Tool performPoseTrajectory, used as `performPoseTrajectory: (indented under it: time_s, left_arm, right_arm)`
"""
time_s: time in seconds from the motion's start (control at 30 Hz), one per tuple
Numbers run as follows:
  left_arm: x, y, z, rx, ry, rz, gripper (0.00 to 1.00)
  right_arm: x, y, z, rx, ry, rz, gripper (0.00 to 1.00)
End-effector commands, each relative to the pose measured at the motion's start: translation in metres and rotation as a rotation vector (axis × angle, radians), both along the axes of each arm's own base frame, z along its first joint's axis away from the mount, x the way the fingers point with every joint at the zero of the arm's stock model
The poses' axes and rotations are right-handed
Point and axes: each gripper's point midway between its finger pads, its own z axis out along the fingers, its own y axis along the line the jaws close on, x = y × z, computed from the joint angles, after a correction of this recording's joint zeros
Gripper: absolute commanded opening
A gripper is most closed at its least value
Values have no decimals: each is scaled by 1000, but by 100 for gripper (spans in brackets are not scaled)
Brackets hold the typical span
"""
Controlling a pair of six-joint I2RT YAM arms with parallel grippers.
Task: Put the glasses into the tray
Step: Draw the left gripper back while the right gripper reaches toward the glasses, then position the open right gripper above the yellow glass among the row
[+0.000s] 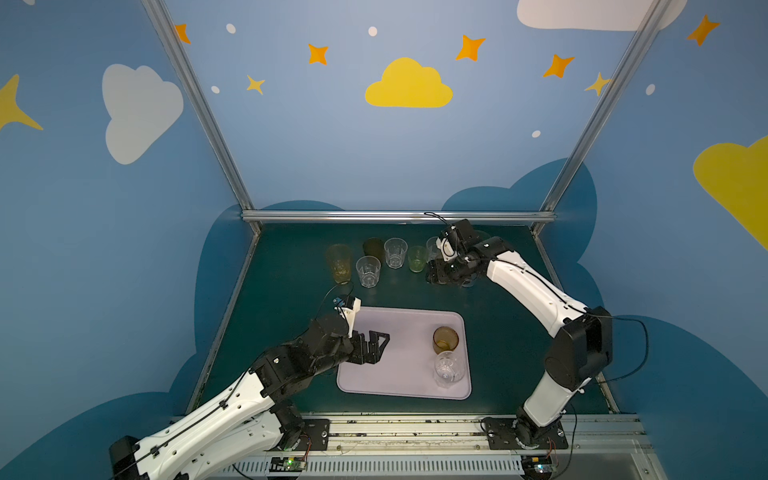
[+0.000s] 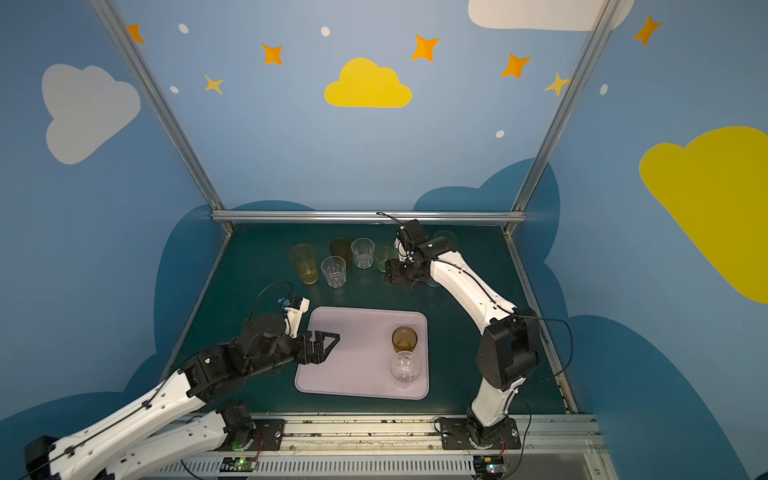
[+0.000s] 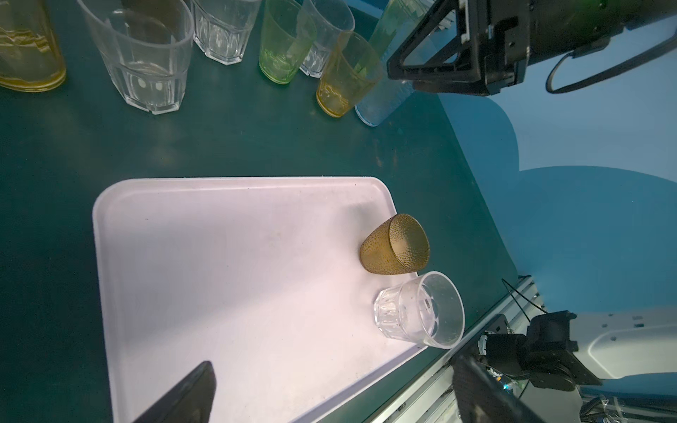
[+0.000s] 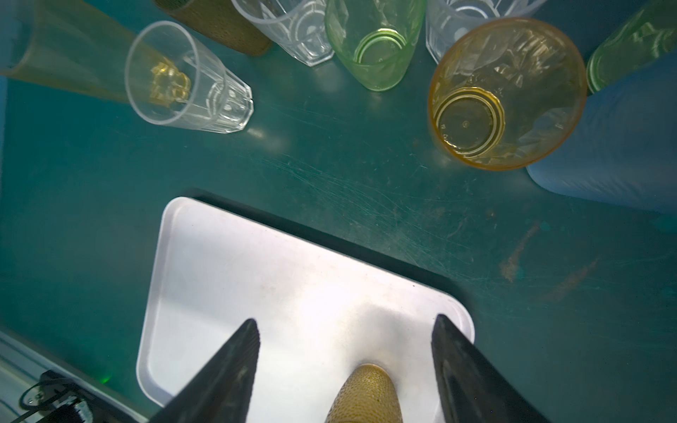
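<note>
The lilac tray (image 1: pixel 386 374) lies at the table's front middle. Two glasses stand on its right side, a brown one (image 1: pixel 445 338) and a clear faceted one (image 1: pixel 449 370). Several more glasses stand in a row behind it: tall yellow (image 1: pixel 338 262), clear (image 1: pixel 368 271), dark brown (image 1: pixel 373 248), clear (image 1: pixel 395 252), green (image 1: pixel 417 258). In the right wrist view an amber glass (image 4: pixel 507 93) and a pale blue one (image 4: pixel 619 146) also show. My left gripper (image 1: pixel 374 345) hovers open over the tray's left part, holding nothing. My right gripper (image 1: pixel 433 272) hangs open above the table beside the green glass, also holding nothing.
A metal rail (image 1: pixel 399 216) and blue walls close the back and sides. The arm bases sit on a rail (image 1: pixel 415 430) along the front edge. Bare green tabletop (image 1: pixel 291 324) lies between the row of glasses and the tray.
</note>
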Motion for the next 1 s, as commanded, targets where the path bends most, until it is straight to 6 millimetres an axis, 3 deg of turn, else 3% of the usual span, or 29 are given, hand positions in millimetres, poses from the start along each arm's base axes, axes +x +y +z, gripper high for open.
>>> performPoseTrajectory:
  time_s: [0.0,0.4,0.57,0.73,0.97]
  left_arm:
    - [1,-4,1,-22,-11,-14,100]
    - [21,8,-22,82,-93,62,100]
    - [30,12,-16,85,-190,79,100]
    - [26,-1,-11,0,-211,27,100]
    - [23,-4,-3,-55,-171,37,100]
  right_arm:
    - [5,-2,7,-14,-23,13,74]
    - [13,-2,0,-18,-14,-12,76]
    - [17,-3,0,-26,-21,-19,76]
    - [21,-2,-1,-30,-25,-26,76]
    - [26,5,-2,-8,-18,-12,75]
